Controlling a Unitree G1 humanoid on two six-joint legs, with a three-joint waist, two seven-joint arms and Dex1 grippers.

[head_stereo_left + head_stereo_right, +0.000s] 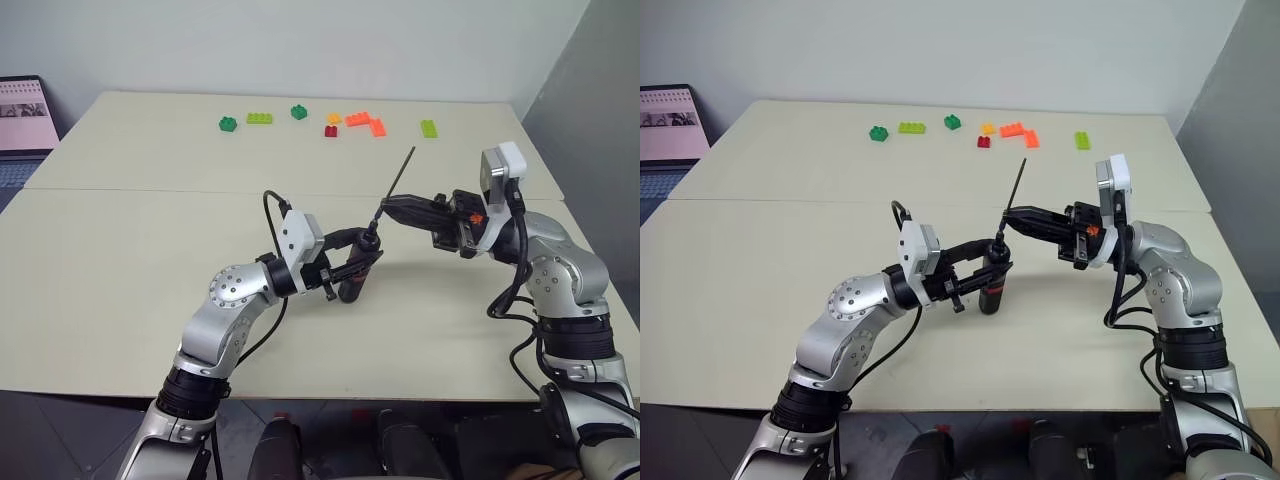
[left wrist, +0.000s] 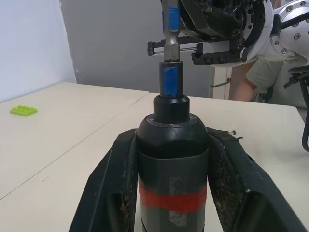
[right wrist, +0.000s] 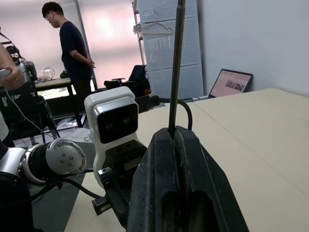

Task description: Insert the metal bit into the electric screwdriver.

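My left gripper (image 1: 360, 256) is shut on the electric screwdriver (image 1: 353, 280), a black cylinder with a red band, held upright just above the table. Its narrow tip (image 2: 171, 82) carries blue tape and points up. The metal bit (image 1: 402, 172), a thin grey rod, slants up and away from that tip. My right gripper (image 1: 388, 208) is shut on the bit's lower part, coming in from the right. In the left wrist view the bit's lower end (image 2: 170, 50) meets the screwdriver's tip; how far it sits inside I cannot tell. The bit (image 3: 176, 63) rises from between my right fingers.
Several coloured bricks lie along the far side of the table (image 1: 120, 230): green (image 1: 229, 123), lime (image 1: 260, 118), orange (image 1: 366, 121). A laptop (image 1: 22, 115) stands at the far left. A person (image 3: 72, 48) stands in the room behind; another (image 2: 256, 79) sits beyond the table.
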